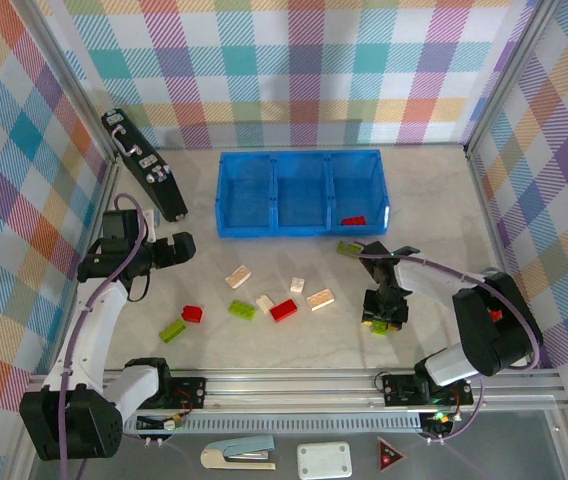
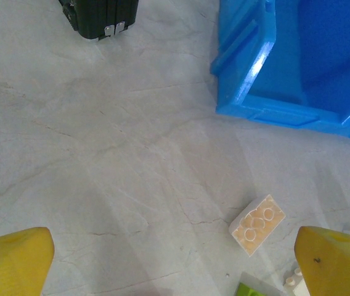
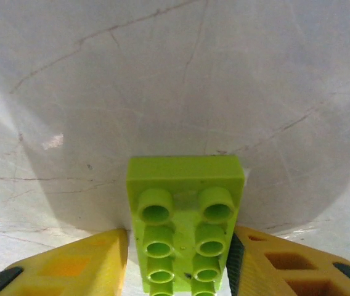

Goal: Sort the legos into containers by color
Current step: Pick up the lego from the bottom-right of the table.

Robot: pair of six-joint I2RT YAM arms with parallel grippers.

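Note:
My right gripper (image 1: 382, 312) is down at the table on the right, and its yellow fingers (image 3: 70, 265) hug a lime green lego (image 3: 184, 209) that lies studs-up on the table. The right pad presses its side and the left fingertip is beside its opposite side. My left gripper (image 1: 182, 248) hovers wide open over bare table at the left, with a cream lego (image 2: 257, 224) lying ahead of it. Cream (image 1: 320, 298), red (image 1: 284, 310) and green (image 1: 242, 309) legos are scattered mid-table. The blue containers (image 1: 302, 230) stand at the back, and a red lego (image 1: 353, 220) lies in the right one.
A black rectangular device (image 1: 144, 165) lies at the back left, close to my left arm. One green lego (image 1: 349, 248) sits just in front of the tray's right end. Checked walls close in the table on three sides. A metal rail (image 1: 294, 385) runs along the near edge.

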